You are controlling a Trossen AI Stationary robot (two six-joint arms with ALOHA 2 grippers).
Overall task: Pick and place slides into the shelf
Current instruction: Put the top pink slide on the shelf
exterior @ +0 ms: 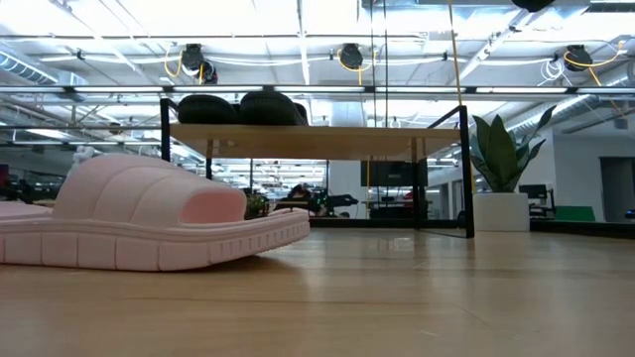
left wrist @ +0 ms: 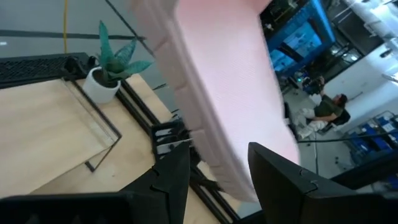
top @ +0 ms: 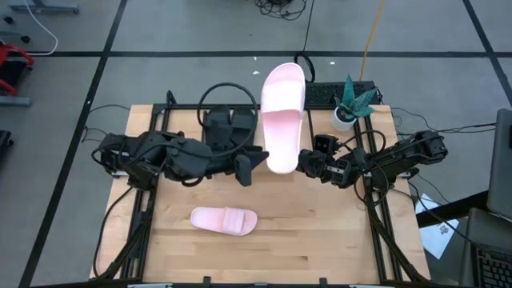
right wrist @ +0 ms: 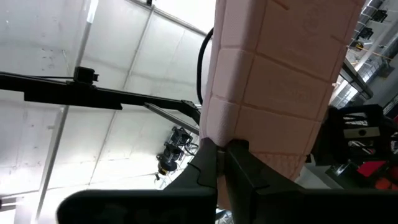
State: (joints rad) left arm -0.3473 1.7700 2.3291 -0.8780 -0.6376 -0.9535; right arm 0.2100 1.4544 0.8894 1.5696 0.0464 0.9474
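Note:
One pale pink slide [top: 283,112] is lifted high over the table's middle, between my two grippers, its length pointing toward the far edge. My left gripper [top: 258,160] is part open at its near end from the left, and my right gripper [top: 306,162] is shut on it from the right. The second pink slide [top: 224,220] [exterior: 149,223] lies sole-down on the tabletop near the front. Two black slides [top: 228,128] [exterior: 238,107] rest on the shelf's top board [top: 184,124] [exterior: 327,139]. Neither gripper shows in the low view. My left gripper has its two fingers part open at the lifted pink slide's near end [left wrist: 233,149], not yet closed on the sole, the ribbed side wall toward the camera. The slide is clear of the table. My right gripper pinches a narrow bit of the sole's edge [right wrist: 221,138] between its nearly closed fingertips [right wrist: 208,158]. The treaded underside [right wrist: 280,74] rises beyond them.
A small potted plant [top: 350,104] [exterior: 501,164] stands at the table's far right. Black frame rails run along both table sides. A keyboard [top: 336,92] lies beyond the far edge. Bare tabletop lies to the right of the lying pink slide.

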